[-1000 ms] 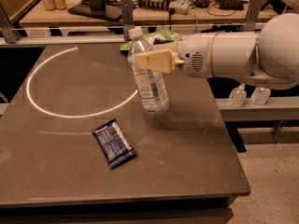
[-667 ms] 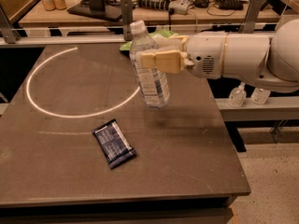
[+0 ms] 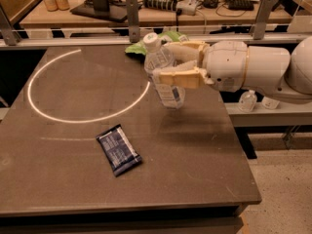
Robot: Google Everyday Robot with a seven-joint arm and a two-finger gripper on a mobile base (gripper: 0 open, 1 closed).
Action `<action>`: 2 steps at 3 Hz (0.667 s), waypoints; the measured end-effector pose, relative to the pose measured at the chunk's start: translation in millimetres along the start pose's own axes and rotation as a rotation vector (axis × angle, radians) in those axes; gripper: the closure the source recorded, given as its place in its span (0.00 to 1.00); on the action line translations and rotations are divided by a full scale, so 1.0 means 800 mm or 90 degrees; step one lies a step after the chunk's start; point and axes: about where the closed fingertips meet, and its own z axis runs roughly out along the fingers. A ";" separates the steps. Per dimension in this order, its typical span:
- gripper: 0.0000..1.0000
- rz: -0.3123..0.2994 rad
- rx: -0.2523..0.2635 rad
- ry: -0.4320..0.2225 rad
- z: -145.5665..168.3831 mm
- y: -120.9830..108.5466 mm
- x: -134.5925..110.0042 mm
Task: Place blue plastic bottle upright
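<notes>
The blue plastic bottle (image 3: 170,94) is clear and ribbed, with a white cap at the top and a pale label. It stands nearly upright, its cap leaning slightly left, over the right middle of the dark table (image 3: 204,169). My gripper (image 3: 164,61) reaches in from the right and is shut on the bottle's upper body, one cream finger (image 3: 181,77) in front and one behind. The bottle's base is at or just above the tabletop; I cannot tell whether it touches.
A flat dark blue snack packet (image 3: 118,149) lies front left of the bottle. A green bag (image 3: 168,35) sits at the table's back edge. A white light ring (image 3: 36,106) marks the left half. Small pump bottles (image 3: 247,100) stand on a lower shelf to the right.
The gripper and the bottle have shifted a little to the right, and the bottle's base sits slightly higher in view. The snack packet has not moved.
</notes>
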 end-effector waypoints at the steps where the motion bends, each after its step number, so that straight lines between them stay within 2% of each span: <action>1: 1.00 -0.028 0.011 -0.040 -0.011 -0.005 0.014; 2: 1.00 -0.013 0.037 -0.059 -0.022 -0.015 0.030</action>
